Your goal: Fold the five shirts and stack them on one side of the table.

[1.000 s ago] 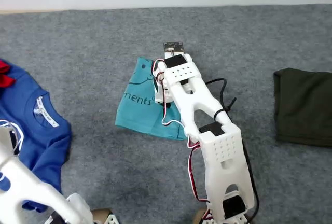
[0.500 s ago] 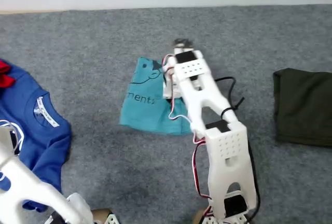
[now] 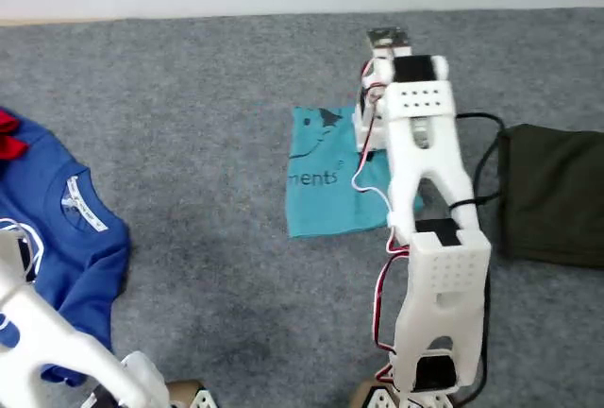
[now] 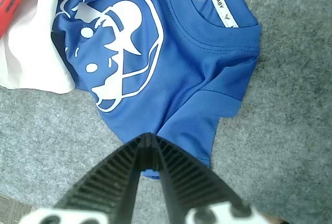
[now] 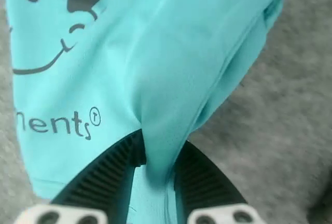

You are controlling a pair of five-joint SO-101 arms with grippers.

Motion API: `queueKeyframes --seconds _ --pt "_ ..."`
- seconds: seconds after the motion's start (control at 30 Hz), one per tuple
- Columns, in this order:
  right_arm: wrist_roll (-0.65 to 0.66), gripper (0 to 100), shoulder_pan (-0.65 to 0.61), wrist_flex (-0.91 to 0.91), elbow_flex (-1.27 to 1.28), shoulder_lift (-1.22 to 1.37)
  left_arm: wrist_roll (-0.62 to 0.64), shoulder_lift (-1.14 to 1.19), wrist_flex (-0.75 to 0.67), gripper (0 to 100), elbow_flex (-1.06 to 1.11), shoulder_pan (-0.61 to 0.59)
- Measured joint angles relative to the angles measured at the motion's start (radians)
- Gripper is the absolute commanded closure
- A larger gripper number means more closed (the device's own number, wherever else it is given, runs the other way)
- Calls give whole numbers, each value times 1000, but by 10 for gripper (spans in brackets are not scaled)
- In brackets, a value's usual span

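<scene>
- The right jaws pinch a fold of the teal shirt (image 3: 326, 181).
- It has slid across the tabletop (image 3: 189, 77) and now lies near the folded dark green shirt (image 3: 557, 191).
- I think it goes on that shirt next.
- The left jaws are pressed together above the blue shirt (image 4: 171, 68).

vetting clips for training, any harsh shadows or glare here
High view: soft even light, no glare on the grey carpeted table. Left wrist view: blue printed shirt evenly lit. Right wrist view: mild shading inside the fold of the teal cotton shirt in the right gripper.
</scene>
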Motion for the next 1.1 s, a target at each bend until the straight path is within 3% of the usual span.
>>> queueKeyframes --seconds 0.73,1.1 --pt "183 988 310 51 -152 -6 0 0 8 996 0 0" --pt "267 988 480 51 -152 -6 -60 0 8 996 0 0"
